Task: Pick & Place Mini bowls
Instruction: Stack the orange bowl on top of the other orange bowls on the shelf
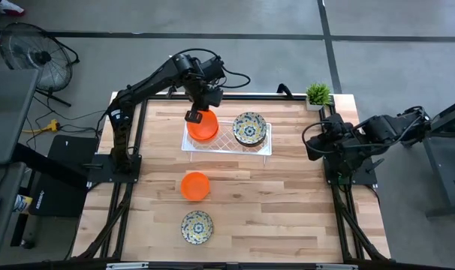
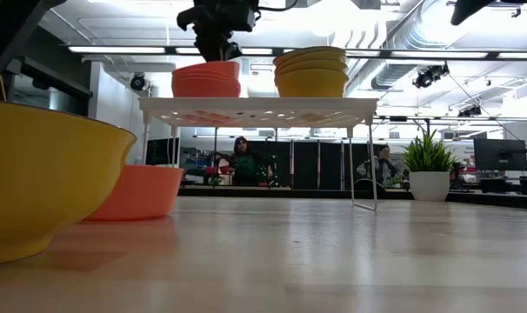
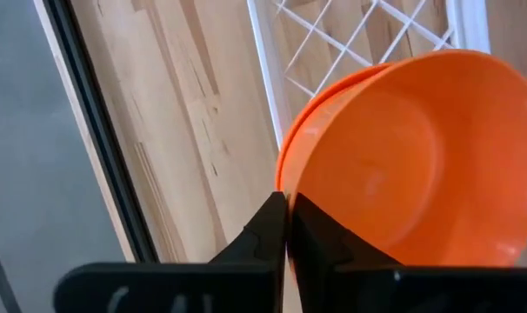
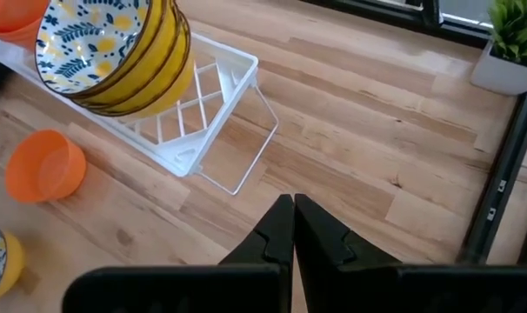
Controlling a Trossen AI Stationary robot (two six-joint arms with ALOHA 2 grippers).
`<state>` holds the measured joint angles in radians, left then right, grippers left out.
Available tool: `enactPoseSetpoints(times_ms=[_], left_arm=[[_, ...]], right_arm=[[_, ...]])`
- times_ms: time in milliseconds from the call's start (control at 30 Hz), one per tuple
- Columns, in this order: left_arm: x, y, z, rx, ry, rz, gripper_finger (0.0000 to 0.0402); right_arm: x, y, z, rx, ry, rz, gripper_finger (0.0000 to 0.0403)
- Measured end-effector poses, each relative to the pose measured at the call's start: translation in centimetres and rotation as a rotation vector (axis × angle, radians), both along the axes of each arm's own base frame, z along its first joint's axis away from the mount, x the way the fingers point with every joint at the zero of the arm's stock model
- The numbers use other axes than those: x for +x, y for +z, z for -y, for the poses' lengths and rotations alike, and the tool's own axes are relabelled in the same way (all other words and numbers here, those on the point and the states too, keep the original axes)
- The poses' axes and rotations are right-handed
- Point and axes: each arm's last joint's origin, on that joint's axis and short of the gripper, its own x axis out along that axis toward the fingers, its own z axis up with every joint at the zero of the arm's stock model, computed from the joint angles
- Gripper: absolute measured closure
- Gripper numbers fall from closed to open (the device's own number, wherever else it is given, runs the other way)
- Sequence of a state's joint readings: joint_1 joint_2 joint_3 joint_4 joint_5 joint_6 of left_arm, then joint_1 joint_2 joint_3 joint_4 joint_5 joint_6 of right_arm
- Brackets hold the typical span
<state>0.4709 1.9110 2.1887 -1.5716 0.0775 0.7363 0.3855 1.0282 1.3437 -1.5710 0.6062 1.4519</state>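
A stack of orange mini bowls [image 1: 203, 126] sits at the left end of the white lattice tray [image 1: 266, 147], and a stack of floral bowls [image 1: 249, 127] sits at its right end. In the low view both stacks [image 2: 206, 80] [image 2: 311, 71] stand on the raised tray [image 2: 259, 109]. One orange bowl [image 1: 195, 186] and one floral bowl [image 1: 197, 226] rest on the table nearer the front. My left gripper [image 1: 194, 117] is at the orange stack, shut on the top bowl [image 3: 403, 165]. My right gripper [image 4: 293, 207] is shut and waits by the table's right edge. My left gripper pinches the rim of the top orange bowl [image 3: 283, 178], on the side toward the table's back edge. One finger is outside the wall and one finger [image 3: 320, 230] is inside. It comes from above, pointing down. The bowl sits nested on the stack, a little tilted against the rim below [image 3: 303, 117].
A small potted plant [image 1: 317, 94] stands at the far right corner. The tray stands on thin wire legs [image 2: 372, 165] above the tabletop. Bare wood lies between the tray and the two loose bowls. People sit in the room behind the table [image 2: 243, 156].
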Motion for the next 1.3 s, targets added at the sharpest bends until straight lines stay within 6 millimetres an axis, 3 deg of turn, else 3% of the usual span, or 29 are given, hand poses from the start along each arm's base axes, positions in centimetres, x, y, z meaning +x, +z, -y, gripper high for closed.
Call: enactPoseSetpoints(times_ms=[733,1300], left_arm=[[0.16,0.01,0.32,-0.041,0.015,0.018,0.0396],[0.06,0.4,0.27,-0.009,0.017,0.02,0.0267]], right_arm=[[0.01,0.03,0.04,-0.025,0.011,-0.003,0.0403],[0.0,0.01,0.01,-0.013,0.012,-0.006,0.0403]])
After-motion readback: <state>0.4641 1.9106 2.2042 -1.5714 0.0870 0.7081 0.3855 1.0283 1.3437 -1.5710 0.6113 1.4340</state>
